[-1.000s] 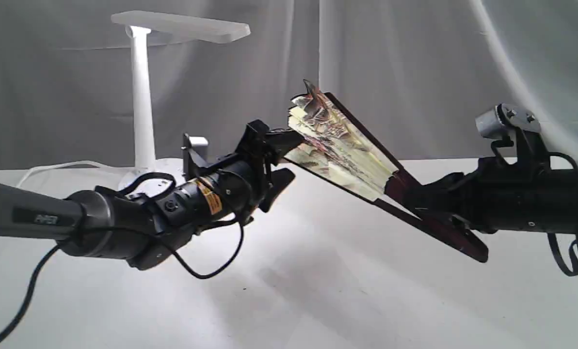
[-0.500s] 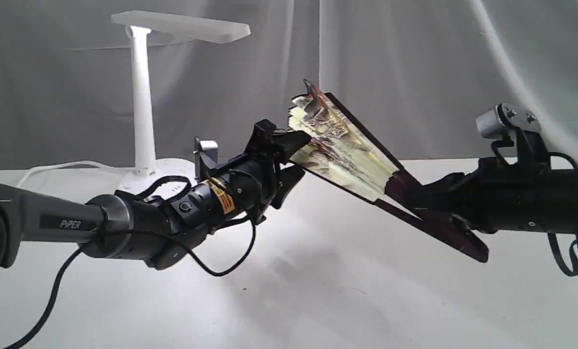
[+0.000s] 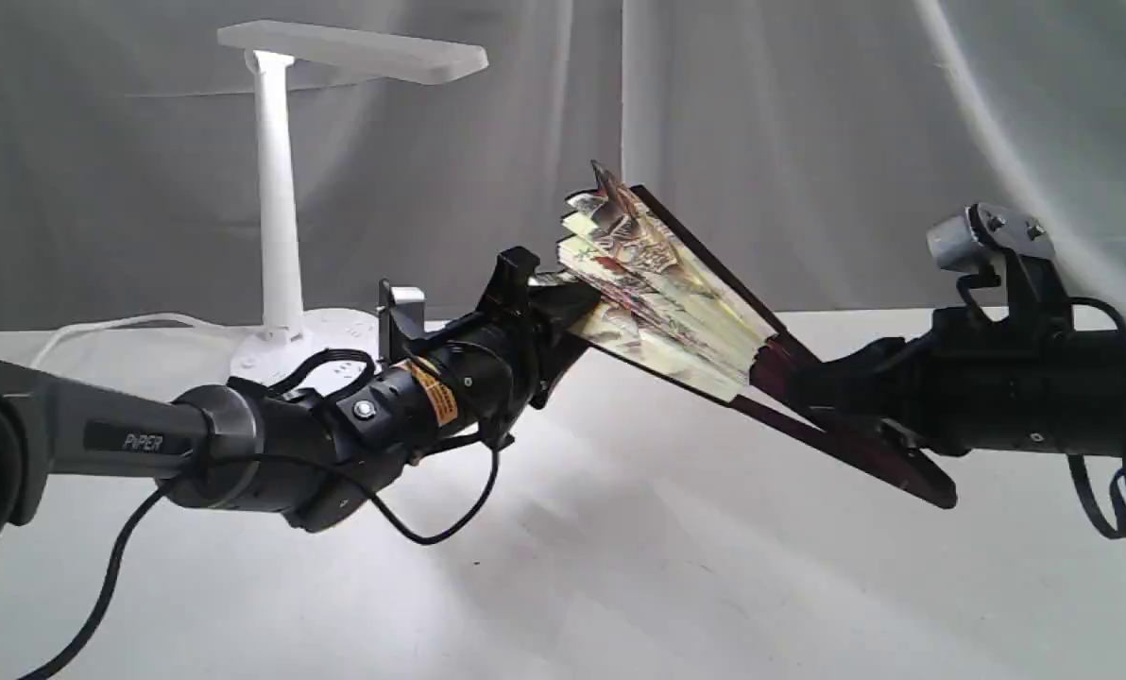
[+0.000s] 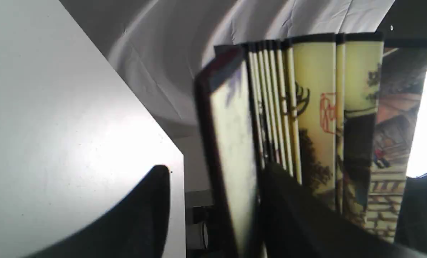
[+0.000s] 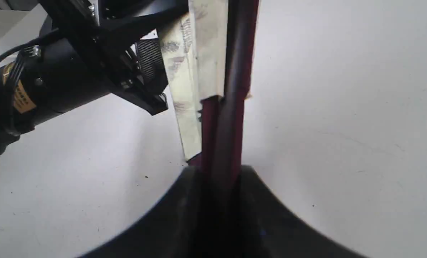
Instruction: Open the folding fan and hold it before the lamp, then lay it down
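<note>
As the folding fan [image 3: 667, 283] points toward upper left, the right end effector [image 3: 792, 378] clamps its ribs; the left end effector [image 3: 571, 321], half-open, straddles its edge.

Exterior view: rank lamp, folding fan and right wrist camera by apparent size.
1-2. folding fan and lamp: similar overall extent. The lamp stands farther back, so I won't rank them.
3. right wrist camera: clearly smallest.
</note>
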